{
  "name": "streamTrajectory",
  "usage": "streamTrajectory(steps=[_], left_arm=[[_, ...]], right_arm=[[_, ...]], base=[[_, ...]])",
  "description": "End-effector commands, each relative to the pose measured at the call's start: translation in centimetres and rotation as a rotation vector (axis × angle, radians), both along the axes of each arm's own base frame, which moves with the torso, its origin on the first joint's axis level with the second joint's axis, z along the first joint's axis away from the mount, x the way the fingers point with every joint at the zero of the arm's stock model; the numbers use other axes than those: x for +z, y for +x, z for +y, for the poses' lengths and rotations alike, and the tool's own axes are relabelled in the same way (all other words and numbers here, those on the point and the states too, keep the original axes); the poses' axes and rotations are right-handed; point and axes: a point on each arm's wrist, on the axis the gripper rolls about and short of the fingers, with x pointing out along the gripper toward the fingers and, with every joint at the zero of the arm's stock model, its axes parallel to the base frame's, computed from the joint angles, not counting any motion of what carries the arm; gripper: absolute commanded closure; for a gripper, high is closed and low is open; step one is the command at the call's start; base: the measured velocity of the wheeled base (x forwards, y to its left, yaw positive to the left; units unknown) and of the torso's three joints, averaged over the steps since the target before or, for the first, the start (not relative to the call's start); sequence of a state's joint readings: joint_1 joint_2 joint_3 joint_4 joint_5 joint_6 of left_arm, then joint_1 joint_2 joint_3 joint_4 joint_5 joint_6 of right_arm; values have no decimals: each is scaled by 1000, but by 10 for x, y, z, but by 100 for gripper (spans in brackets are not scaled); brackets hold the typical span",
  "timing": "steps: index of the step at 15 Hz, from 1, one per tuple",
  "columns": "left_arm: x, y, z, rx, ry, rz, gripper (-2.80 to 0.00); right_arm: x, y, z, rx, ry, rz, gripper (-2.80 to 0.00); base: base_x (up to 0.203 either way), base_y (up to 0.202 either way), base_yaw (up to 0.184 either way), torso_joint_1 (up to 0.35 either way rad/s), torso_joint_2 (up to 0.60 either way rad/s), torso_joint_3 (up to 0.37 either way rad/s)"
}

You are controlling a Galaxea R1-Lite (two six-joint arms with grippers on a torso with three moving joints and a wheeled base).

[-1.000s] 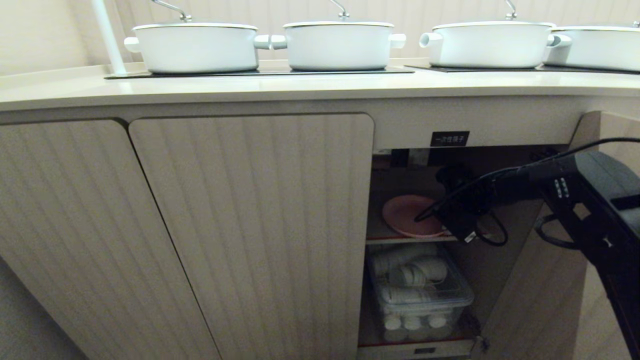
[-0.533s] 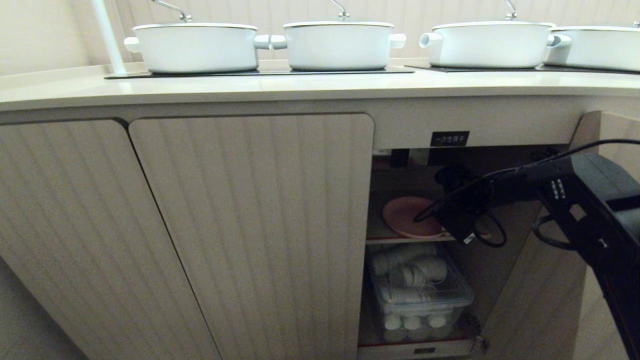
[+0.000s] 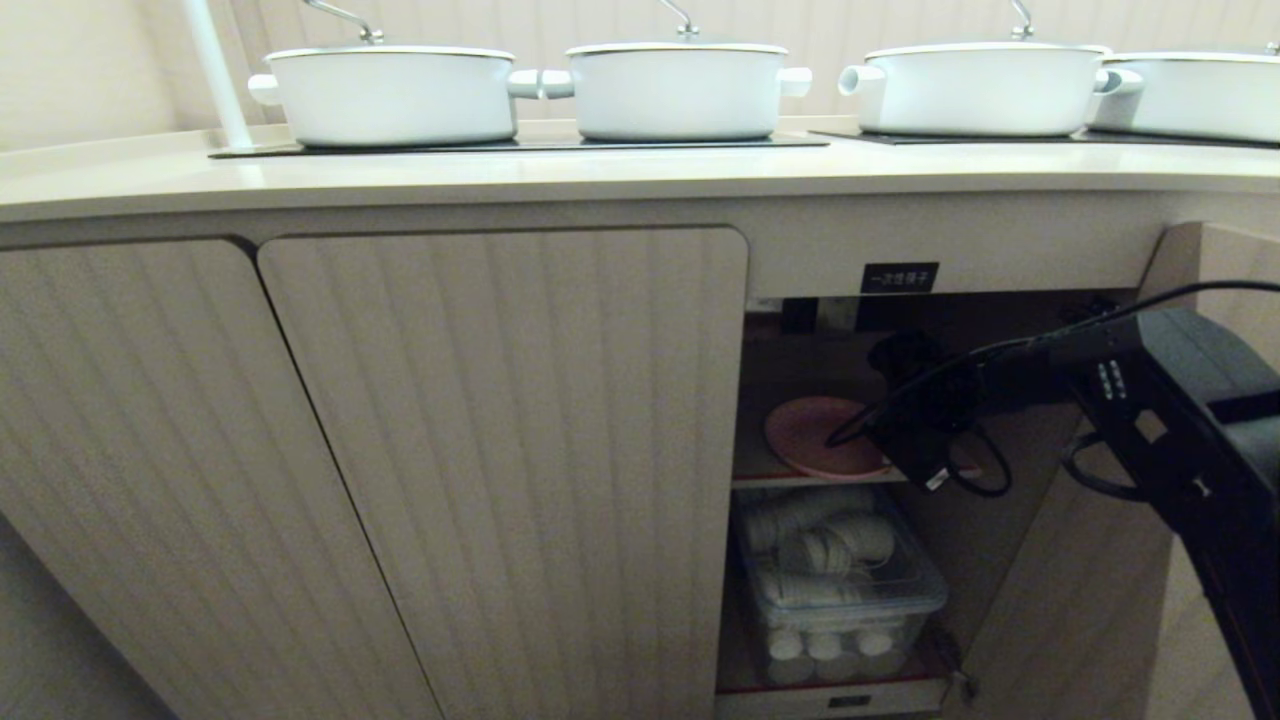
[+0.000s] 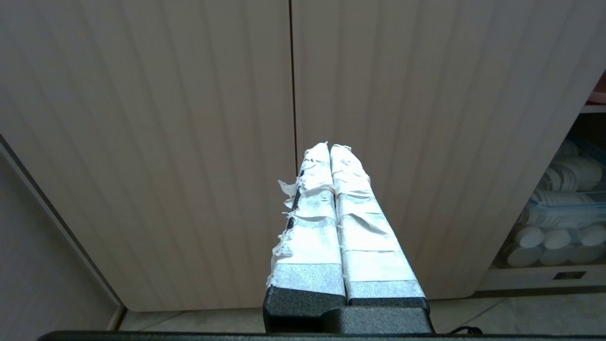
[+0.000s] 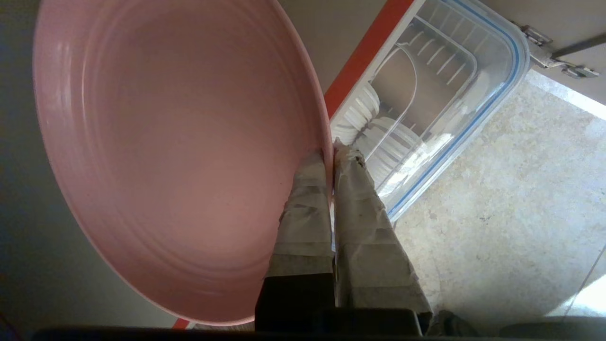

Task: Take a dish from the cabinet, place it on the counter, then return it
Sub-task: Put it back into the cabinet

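Note:
The pink dish sits at the shelf level inside the open cabinet, under the cream counter. My right gripper reaches into the opening from the right. In the right wrist view the right gripper is shut on the rim of the dish, with one taped finger inside the rim and one outside. My left gripper is shut with nothing in it and parked before the closed fluted doors.
A clear lidded box of white cups fills the cabinet's lower space. The cabinet's open door stands at the right behind my arm. Closed fluted doors lie to the left. White pots stand on the hob panels.

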State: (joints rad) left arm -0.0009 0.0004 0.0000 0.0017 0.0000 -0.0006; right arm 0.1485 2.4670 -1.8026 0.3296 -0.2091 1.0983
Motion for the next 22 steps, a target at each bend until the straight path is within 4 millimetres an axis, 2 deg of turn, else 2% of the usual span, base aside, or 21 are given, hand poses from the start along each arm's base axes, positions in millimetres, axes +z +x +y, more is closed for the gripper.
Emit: streamTrajectory(steps=[1, 10, 22], left_arm=[[0, 0, 0, 0, -1, -1, 0], [0, 0, 0, -1, 0, -1, 0], [0, 0, 0, 1, -1, -1, 0]], right_arm=[[0, 0, 0, -5, 2, 1, 0], [-1, 9, 1, -7, 3, -18, 0], [-1, 12, 2, -9, 3, -23, 0]], base=[[0, 0, 0, 0, 0, 0], [0, 0, 0, 0, 0, 0], [0, 0, 0, 0, 0, 0]])
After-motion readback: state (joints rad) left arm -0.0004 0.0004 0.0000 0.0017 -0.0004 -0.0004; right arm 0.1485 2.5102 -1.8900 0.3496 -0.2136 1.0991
